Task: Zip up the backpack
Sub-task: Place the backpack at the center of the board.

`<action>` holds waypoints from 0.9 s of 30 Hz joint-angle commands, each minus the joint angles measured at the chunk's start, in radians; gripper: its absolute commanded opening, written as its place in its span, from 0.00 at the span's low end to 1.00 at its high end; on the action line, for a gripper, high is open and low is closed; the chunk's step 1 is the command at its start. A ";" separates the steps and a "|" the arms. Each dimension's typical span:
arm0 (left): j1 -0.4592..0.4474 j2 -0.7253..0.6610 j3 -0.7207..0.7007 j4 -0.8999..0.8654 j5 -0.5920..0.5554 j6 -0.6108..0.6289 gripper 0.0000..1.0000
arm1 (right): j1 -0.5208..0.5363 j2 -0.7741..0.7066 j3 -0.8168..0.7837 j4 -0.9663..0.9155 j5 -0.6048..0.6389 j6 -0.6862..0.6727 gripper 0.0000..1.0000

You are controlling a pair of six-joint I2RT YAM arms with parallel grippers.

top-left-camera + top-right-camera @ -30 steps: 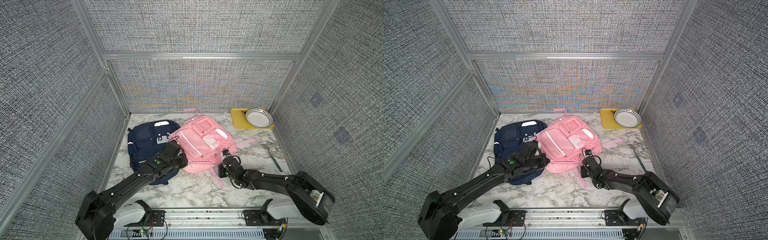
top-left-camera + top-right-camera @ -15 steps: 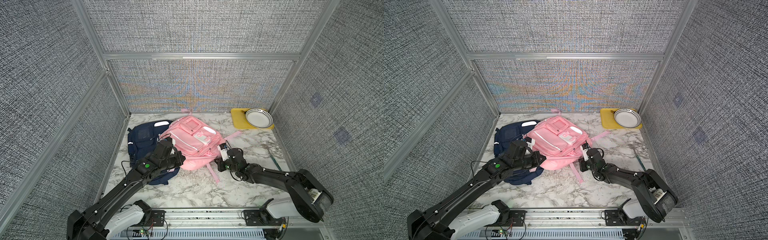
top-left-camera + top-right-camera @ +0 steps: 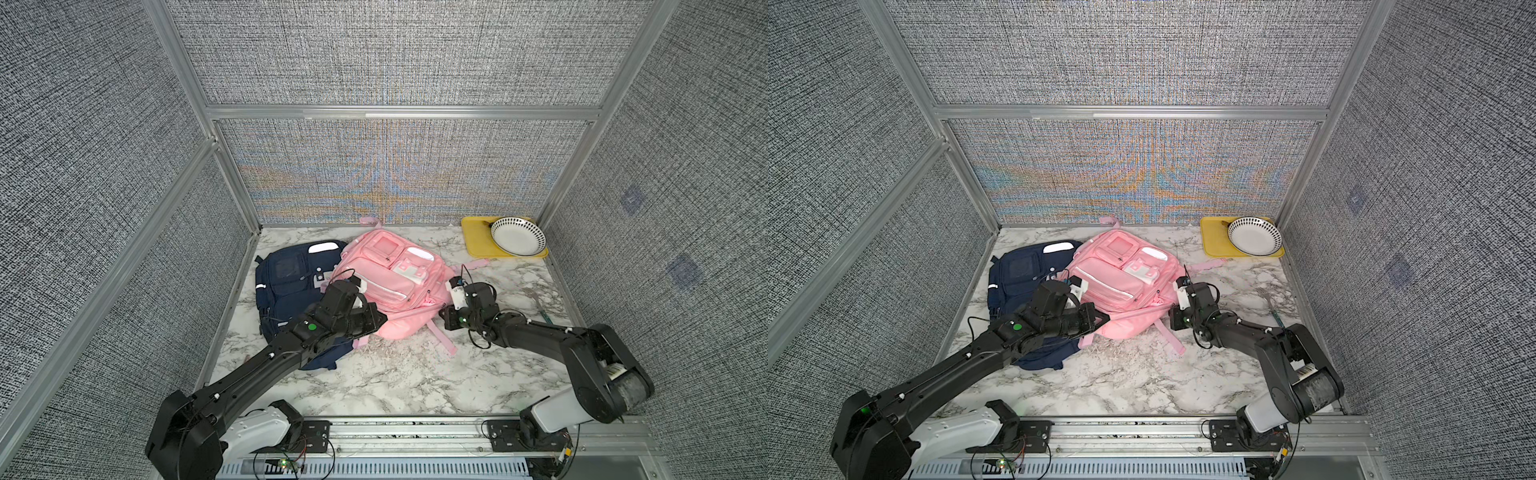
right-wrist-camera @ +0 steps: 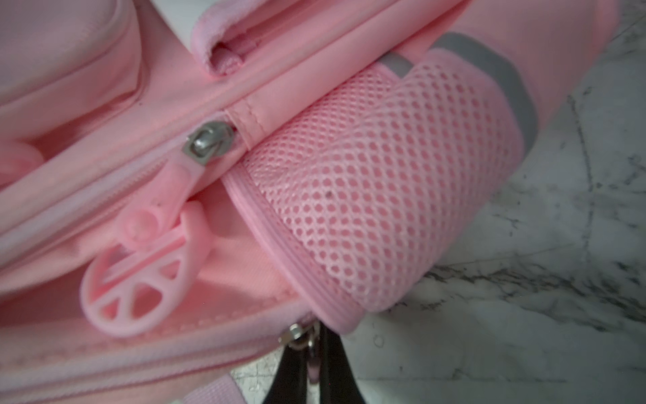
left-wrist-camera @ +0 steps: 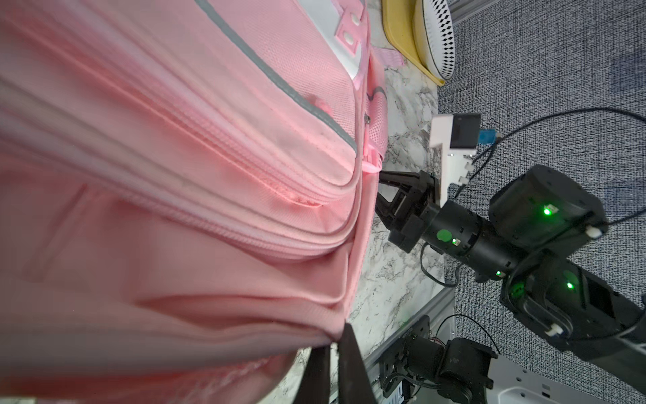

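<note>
A pink backpack (image 3: 390, 282) (image 3: 1121, 274) lies mid-table, partly over a navy backpack (image 3: 286, 282) (image 3: 1017, 270). My left gripper (image 3: 384, 318) (image 3: 1106, 318) (image 5: 335, 335) is shut on a fold of fabric at the pink backpack's (image 5: 174, 175) near edge. My right gripper (image 3: 442, 316) (image 3: 1173, 320) (image 4: 314, 349) is shut on the pull of a metal zipper slider (image 4: 297, 337) beside the mesh side pocket (image 4: 367, 192), at the pink backpack's right side. A second slider (image 4: 209, 140) with a round pink pull (image 4: 136, 293) hangs loose above it.
A yellow tray (image 3: 478, 241) (image 3: 1214, 241) with a white dotted bowl (image 3: 517, 237) (image 3: 1254, 237) sits in the back right corner. A green-handled fork (image 3: 540, 307) (image 3: 1275, 309) lies near the right wall. Grey panel walls close in three sides.
The pink backpack has turned and slid toward the back wall between both grippers. My right gripper moved away from the front edge. Both grippers stayed shut.
</note>
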 commanded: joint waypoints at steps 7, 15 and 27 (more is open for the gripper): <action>-0.173 0.174 0.075 0.150 -0.088 -0.080 0.00 | -0.118 0.175 0.211 -0.187 0.203 -0.033 0.00; -0.261 0.419 0.198 0.216 -0.072 -0.092 0.00 | -0.189 0.285 0.376 -0.263 0.228 -0.081 0.00; -0.231 0.314 0.295 -0.179 -0.415 0.060 0.05 | -0.307 0.230 0.375 -0.308 0.248 -0.128 0.00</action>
